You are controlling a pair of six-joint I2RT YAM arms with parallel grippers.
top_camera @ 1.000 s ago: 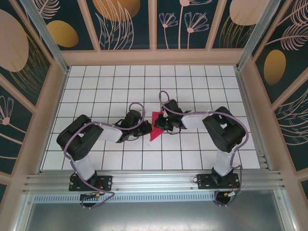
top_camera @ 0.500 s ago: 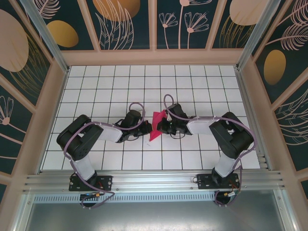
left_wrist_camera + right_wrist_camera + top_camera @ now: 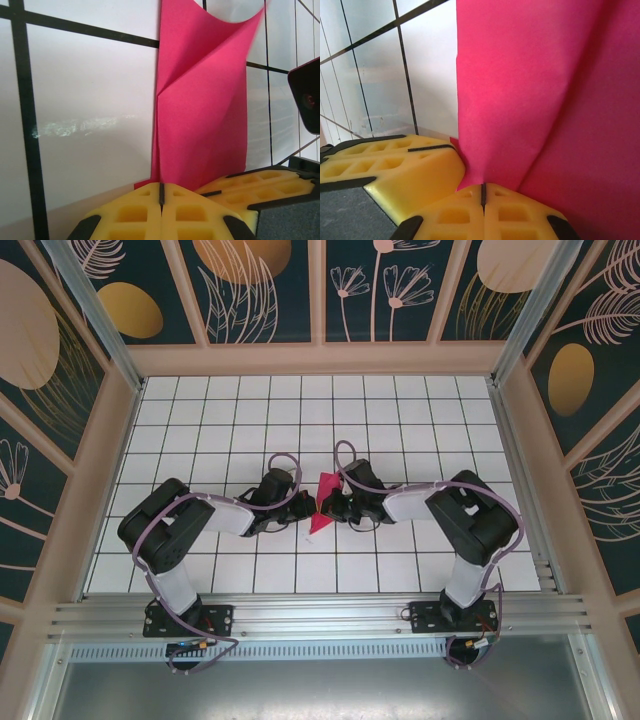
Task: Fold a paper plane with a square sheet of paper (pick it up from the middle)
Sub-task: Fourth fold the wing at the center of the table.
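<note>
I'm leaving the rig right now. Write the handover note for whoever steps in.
Left gripper: shut on the pink sheet of paper, pinching one edge.
Right gripper: shut on the same sheet, close beside the left one.
Paper: mid-table over the white grid table, between the two grippers. It is creased and narrows to a point at the near end.
Done: sheet gripped by both grippers, some folds in.
Left: finish the folds. It does not look like a clean dart with a centre ridge yet.
</note>
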